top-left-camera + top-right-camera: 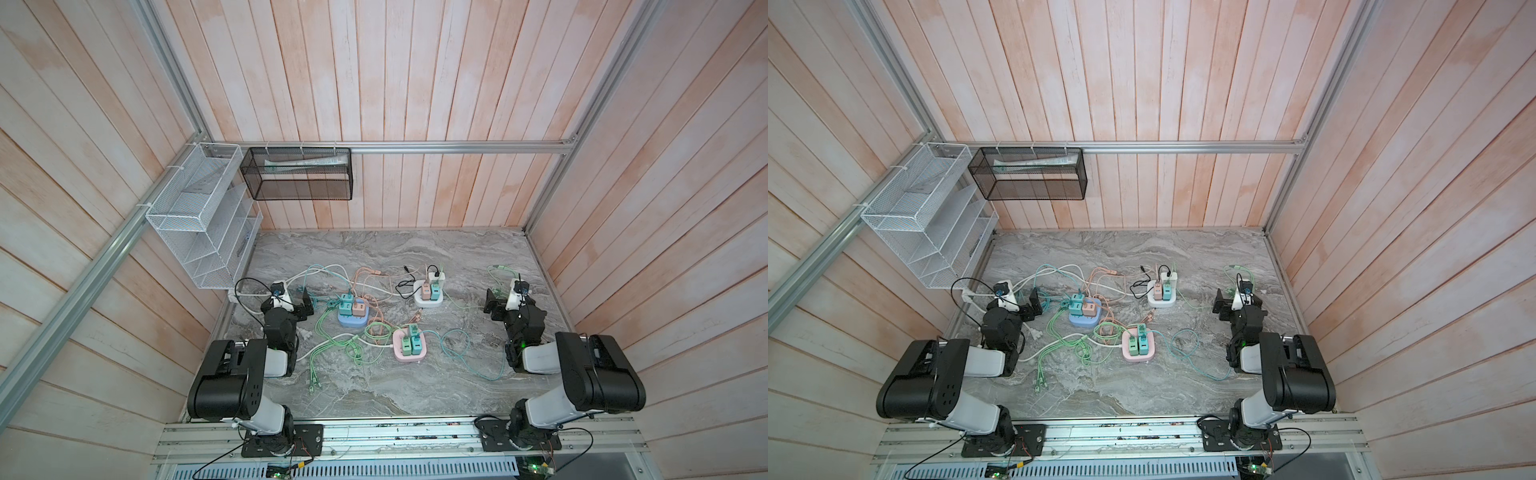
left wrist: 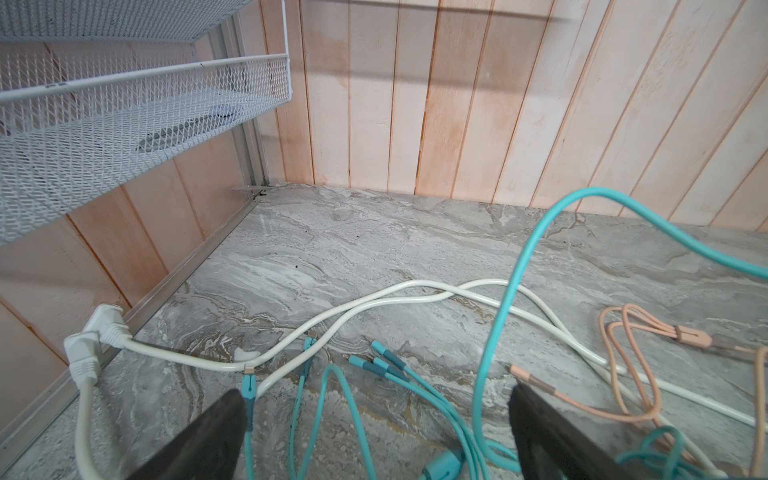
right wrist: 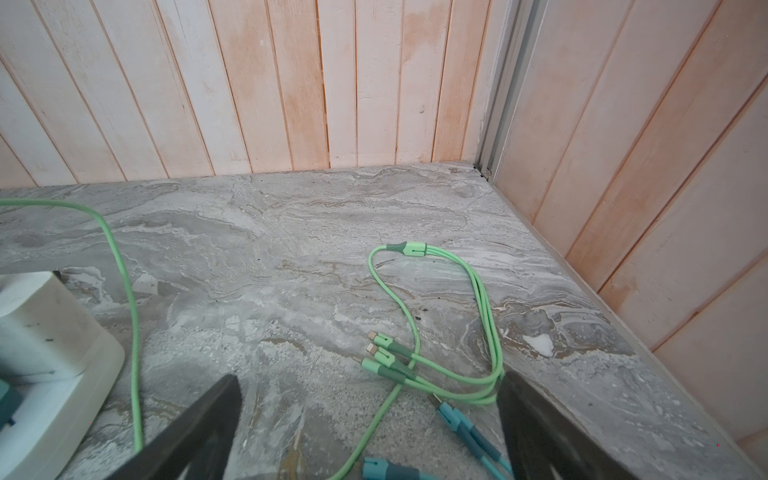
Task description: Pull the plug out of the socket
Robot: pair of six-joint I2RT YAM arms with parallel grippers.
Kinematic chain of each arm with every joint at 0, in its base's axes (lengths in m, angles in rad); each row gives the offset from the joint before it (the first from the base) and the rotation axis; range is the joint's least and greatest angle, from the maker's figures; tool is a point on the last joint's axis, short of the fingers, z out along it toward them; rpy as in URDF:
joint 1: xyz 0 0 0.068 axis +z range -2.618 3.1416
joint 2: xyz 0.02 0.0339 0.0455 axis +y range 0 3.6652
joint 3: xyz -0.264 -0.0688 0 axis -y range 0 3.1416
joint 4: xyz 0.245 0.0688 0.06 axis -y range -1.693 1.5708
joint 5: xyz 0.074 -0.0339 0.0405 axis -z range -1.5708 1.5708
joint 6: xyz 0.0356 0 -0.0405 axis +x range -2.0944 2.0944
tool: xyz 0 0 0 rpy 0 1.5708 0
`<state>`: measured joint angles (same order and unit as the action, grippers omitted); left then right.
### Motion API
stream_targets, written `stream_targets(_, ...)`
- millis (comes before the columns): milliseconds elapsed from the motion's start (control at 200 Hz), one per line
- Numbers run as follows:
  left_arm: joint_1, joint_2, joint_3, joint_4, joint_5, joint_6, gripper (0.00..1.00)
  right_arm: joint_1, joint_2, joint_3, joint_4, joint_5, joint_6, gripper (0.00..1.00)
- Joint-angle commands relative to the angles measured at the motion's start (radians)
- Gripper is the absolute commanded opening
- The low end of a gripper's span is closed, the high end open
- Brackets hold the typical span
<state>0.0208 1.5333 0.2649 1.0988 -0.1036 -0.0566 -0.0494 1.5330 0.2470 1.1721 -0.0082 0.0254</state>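
Left gripper (image 2: 374, 399): jaws wide, empty, over loose teal cables (image 2: 388, 360). Plugs (image 1: 345, 305) sit seated mid-table in blue socket block (image 1: 352, 321), pink block (image 1: 409, 351) and white block (image 1: 430, 300). Right gripper (image 3: 370, 386): wide, empty. Risk: an unbraced block lifts with its plug, and tangled cables snag the fingers.

I work a lab test cell. Plank walls (image 1: 415, 83) and aluminium rails (image 1: 457, 146) enclose the marble tabletop (image 1: 374, 249), mesh racks (image 1: 195, 208) above its corner.

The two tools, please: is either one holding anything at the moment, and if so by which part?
Nothing is held. The left tool and the right tool both stand open above the marble tabletop, with only loose charging cables lying below them.
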Motion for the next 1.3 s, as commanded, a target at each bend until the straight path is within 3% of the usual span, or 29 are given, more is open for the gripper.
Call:
stream_targets(0,0.008,-0.059,0.070,-0.123,-0.001,-0.015,1.00,-0.008,-0.036,0.018,0.023,0.051,0.036,0.93)
stream_targets(80,0.011,-0.170,0.225,-0.466,-0.001,-0.015,1.00,-0.022,-0.148,0.110,-0.268,0.049,0.064,0.93)
stream_targets(130,0.011,-0.239,0.259,-0.517,0.020,-0.055,1.00,-0.022,-0.212,0.158,-0.398,0.013,0.056,0.93)
stream_targets(315,-0.025,-0.475,0.284,-0.635,0.049,-0.194,1.00,-0.017,-0.421,0.135,-0.513,-0.157,0.168,0.93)
stream_targets(540,-0.290,-0.717,0.179,-0.756,-0.035,-0.166,1.00,0.063,-0.705,0.050,-0.737,-0.317,0.340,0.93)
stream_targets(765,-0.616,-0.919,0.091,-0.936,-0.128,-0.190,1.00,0.256,-0.971,-0.036,-0.982,-0.234,0.431,0.93)
stream_targets(985,-0.903,-0.941,0.098,-1.060,-0.227,-0.202,1.00,0.302,-1.078,-0.094,-1.067,-0.267,0.525,0.91)
stream_targets(1295,-1.161,-0.759,0.054,-0.985,-0.262,-0.286,0.96,0.405,-1.137,-0.115,-1.172,-0.265,0.566,0.87)
